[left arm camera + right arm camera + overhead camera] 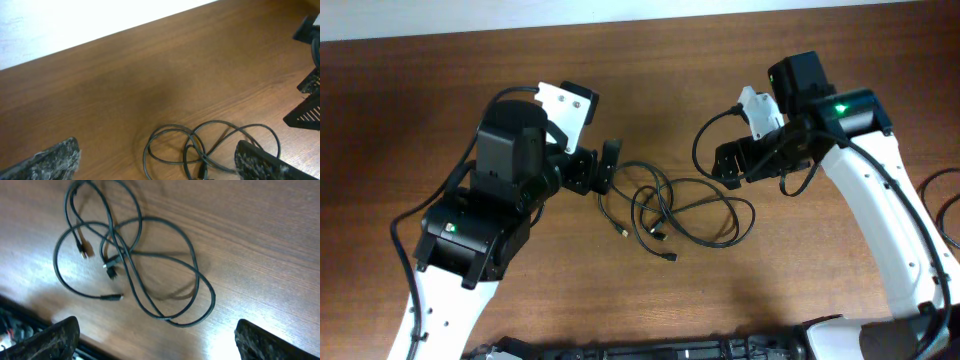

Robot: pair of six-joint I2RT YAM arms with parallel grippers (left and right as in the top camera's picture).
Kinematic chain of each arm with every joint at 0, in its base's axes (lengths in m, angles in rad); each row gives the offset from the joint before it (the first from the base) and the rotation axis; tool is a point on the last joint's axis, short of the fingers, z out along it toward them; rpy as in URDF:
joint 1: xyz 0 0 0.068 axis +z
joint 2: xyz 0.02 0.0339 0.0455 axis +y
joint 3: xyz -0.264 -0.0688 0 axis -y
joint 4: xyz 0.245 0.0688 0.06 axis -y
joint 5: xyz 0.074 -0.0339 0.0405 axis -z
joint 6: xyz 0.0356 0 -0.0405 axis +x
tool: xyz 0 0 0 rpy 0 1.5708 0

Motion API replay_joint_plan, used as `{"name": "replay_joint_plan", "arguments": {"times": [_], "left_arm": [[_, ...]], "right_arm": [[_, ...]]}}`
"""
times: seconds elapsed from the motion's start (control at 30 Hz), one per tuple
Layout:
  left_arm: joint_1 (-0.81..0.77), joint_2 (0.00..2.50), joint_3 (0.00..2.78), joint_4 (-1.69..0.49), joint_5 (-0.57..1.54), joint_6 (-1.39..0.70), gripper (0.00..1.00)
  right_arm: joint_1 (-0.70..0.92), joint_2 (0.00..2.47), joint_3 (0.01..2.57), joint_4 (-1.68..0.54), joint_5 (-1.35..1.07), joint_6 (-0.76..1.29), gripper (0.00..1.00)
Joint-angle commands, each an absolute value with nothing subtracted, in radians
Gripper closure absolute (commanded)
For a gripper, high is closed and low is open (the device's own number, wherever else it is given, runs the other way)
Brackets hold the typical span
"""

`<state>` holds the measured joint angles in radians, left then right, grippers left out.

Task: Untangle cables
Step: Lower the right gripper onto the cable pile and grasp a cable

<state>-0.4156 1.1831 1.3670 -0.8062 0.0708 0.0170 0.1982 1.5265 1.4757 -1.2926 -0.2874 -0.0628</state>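
Overhead, we see the left gripper [599,170] over the table [520,60] at 9 o'clock of the cables [655,210], its jaws pointing toward 3 o'clock and spread wide with nothing between them. The nearest loop seems to run right up to its far finger, and we cannot tell whether the two touch. The cables lie in one loose heap of overlapping black loops near the middle of the table, between the two grippers. Several small plugs stick out of the heap toward 6 and 7 o'clock. The right gripper [728,170] stands at 2 o'clock of the heap, just beside its outermost loop, and its jaws are wide and empty as well. From the left wrist view, both fingers [50,160] sit far apart at the lower corners. The cables [200,150] curl on the wood toward 5 o'clock, close to the right-hand finger, and the other gripper [307,100] shows at 3 o'clock. From the right wrist view, the fingers [270,340] are equally far apart. The cables [125,255] lie flat at 11 o'clock, clear of both fingers, with three plug ends inside the loops.
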Motion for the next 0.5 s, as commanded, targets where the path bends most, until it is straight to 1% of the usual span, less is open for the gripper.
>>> {"name": "replay_joint_plan", "arguments": {"times": [0.0, 0.17, 0.37, 0.47], "left_arm": [[-0.41, 1.184, 1.383, -0.809, 0.063, 0.004, 0.01], [-0.41, 1.184, 1.383, -0.81, 0.063, 0.004, 0.01], [-0.41, 1.184, 1.383, -0.809, 0.063, 0.004, 0.01], [-0.41, 1.184, 1.383, -0.809, 0.063, 0.004, 0.01]], "right_arm": [[0.204, 1.554, 1.449, -1.301, -0.313, -0.189, 0.01], [0.238, 1.556, 1.361, -1.281, -0.45, -0.371, 0.01], [0.324, 1.558, 1.205, -1.145, -0.483, -0.38, 0.01], [0.355, 1.558, 1.147, -1.097, -0.486, -0.352, 0.02]]}}
